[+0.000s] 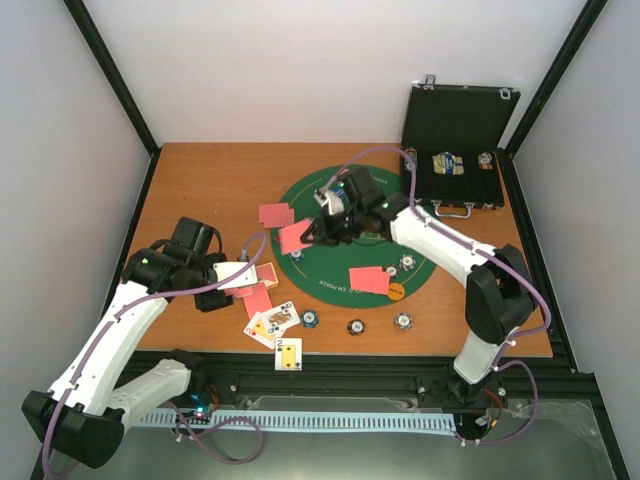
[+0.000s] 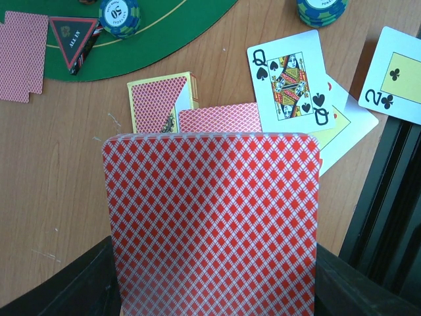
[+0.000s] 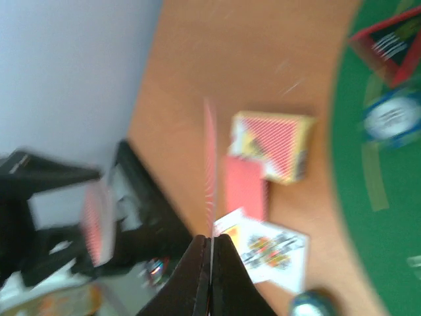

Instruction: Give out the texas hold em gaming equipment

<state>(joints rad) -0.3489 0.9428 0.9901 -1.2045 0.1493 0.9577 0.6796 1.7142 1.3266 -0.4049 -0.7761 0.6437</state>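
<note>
Badly blurred, rt fingers (image 3: 192, 284) pinching card (image 3: 210, 164) edge-on, lt deck (image 2: 210, 224) cropped

Overhead camera faces down on table (image 1: 200, 180), wrist cameras close, sharing red-edged triangle (image 2: 72, 39)

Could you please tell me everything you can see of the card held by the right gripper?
The card is a thin playing card with a red patterned back, seemingly paper. The right gripper is shut on one edge, holding it lifted over the green mat's edge. The wrist view shows it edge-on and blurred; its face is hidden.
</note>
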